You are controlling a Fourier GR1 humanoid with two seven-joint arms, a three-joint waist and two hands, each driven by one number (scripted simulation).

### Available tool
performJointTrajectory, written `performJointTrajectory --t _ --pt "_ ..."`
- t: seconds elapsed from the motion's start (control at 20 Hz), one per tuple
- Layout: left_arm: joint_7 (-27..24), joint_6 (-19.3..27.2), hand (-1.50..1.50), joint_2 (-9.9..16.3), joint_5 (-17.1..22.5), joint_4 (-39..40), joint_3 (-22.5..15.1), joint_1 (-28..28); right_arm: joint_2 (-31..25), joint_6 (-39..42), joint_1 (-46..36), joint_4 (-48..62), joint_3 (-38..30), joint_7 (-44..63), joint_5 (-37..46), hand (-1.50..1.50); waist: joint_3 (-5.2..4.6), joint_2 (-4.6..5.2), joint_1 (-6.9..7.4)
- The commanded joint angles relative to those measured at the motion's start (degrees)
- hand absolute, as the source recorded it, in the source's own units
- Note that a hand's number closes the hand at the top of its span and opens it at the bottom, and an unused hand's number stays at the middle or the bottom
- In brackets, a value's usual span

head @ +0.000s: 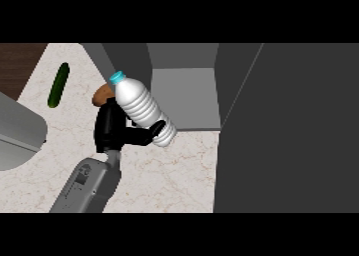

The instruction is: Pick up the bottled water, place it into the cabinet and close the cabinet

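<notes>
No writing can be read on the bottled water (141,107), a ribbed white bottle with a light blue cap. The left hand (115,127) has its fingers (154,131) curled around the bottle's lower end, holding it tilted above the pale marbled counter (167,175), just in front of the open grey cabinet (186,97) (its dark door stands at the right). A cucumber (59,85) lies on the counter to the left.
</notes>
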Motion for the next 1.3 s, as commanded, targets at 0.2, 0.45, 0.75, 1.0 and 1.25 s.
performJointTrajectory --t 0.2,0.45,0.75,1.0,1.25 --pt "5.48 6.11 1.50 -0.35 -7.00 8.54 -1.69 -18.07 -0.20 0.81 -2.08 0.97 -0.60 -0.02 -1.03 -1.50 0.43 1.21 -3.32" --pt "7.57 9.22 1.50 0.96 -9.64 10.59 -2.65 -18.44 -0.76 1.52 -0.72 0.92 0.32 -0.44 -0.81 -1.50 0.42 1.37 -4.60" --pt "6.80 11.78 1.50 2.07 -11.64 12.68 -2.92 -17.95 -1.04 1.56 -1.54 0.30 0.13 0.63 -1.37 -1.50 0.33 1.76 -5.33" --pt "7.39 15.86 1.50 3.51 -16.15 14.75 -5.11 -18.12 -0.63 1.36 -3.16 1.69 0.67 1.48 -1.12 -1.50 0.37 1.99 -5.32" --pt "8.63 18.49 1.50 5.21 -19.75 17.50 -6.82 -18.10 -1.14 2.24 -2.89 2.45 -0.23 -0.13 -1.43 -1.50 0.42 1.86 -5.42"
